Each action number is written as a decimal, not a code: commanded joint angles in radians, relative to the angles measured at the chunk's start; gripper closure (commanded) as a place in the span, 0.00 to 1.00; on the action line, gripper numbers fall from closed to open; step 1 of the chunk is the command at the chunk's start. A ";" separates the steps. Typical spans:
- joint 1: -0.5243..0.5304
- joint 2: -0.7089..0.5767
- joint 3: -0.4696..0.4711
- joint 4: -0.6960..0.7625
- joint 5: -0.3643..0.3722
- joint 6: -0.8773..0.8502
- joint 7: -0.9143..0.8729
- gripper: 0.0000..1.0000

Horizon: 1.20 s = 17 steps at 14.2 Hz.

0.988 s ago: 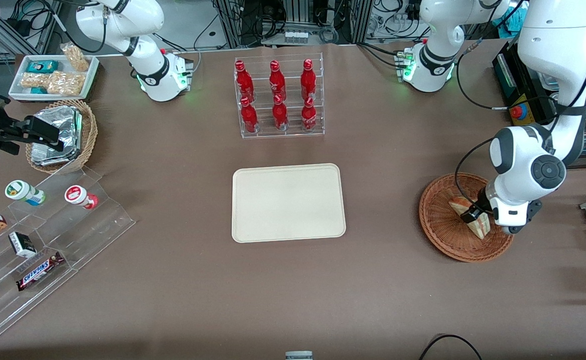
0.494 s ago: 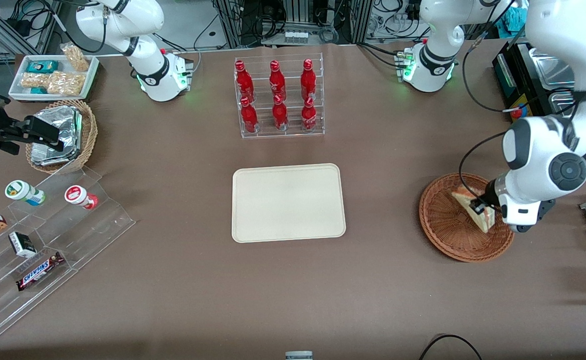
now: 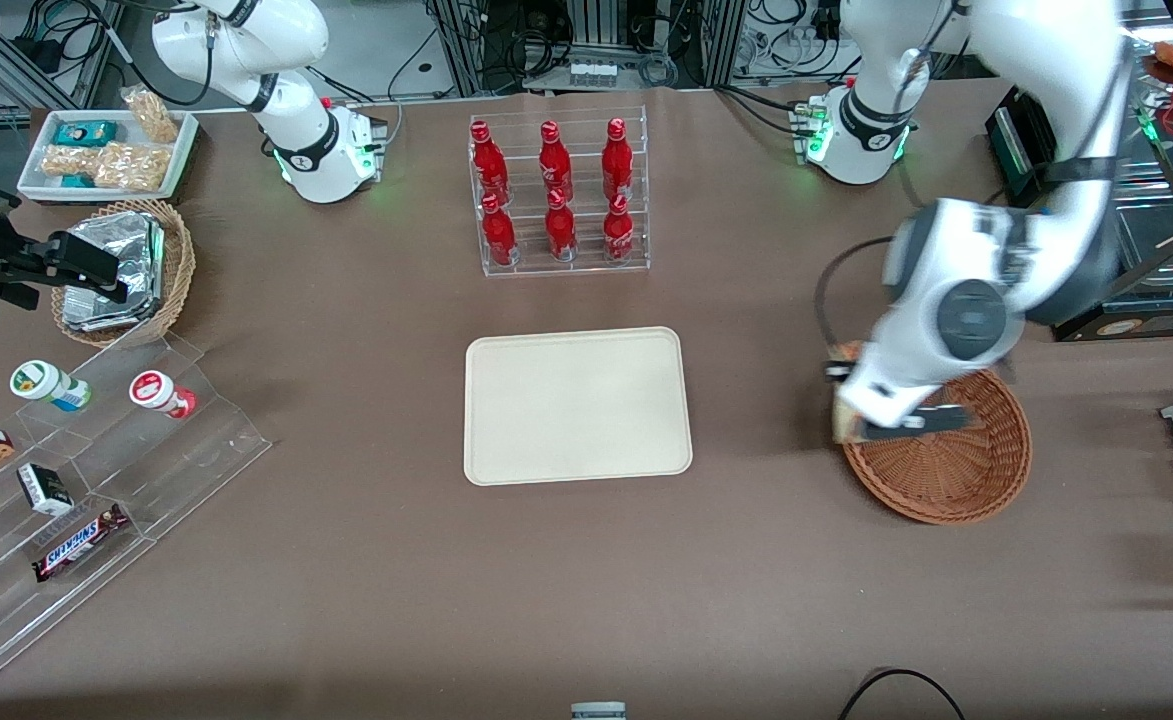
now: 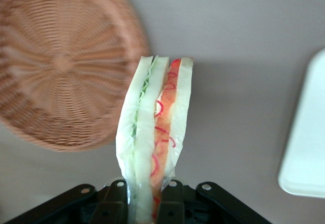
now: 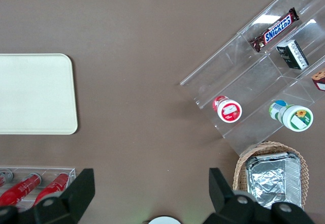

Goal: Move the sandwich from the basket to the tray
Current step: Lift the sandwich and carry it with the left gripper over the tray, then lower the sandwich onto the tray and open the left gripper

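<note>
Wrist view: sandwich point(image 4: 154, 132) clamped between gripper point(image 4: 143, 196) fingers.

sandwich point(image 4: 155, 132): clear-wrapped wedge, clamped on edge in the tool point(image 4: 147, 196), lifted clear | basket point(image 3: 956, 470): reddish wicker, empty | tray point(image 3: 576, 405): cream, bare, well apart
</note>
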 commanded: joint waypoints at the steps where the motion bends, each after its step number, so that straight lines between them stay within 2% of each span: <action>1: -0.148 0.136 0.017 0.151 -0.002 -0.014 -0.132 0.91; 5: -0.322 0.262 0.016 0.240 -0.025 0.153 -0.313 0.91; 8: -0.385 0.377 0.013 0.352 -0.029 0.233 -0.423 0.91; 11: -0.404 0.457 -0.032 0.412 -0.046 0.310 -0.485 0.91; 16: -0.417 0.514 -0.045 0.434 -0.046 0.359 -0.523 0.89; 17: -0.417 0.523 -0.052 0.434 -0.046 0.364 -0.534 0.81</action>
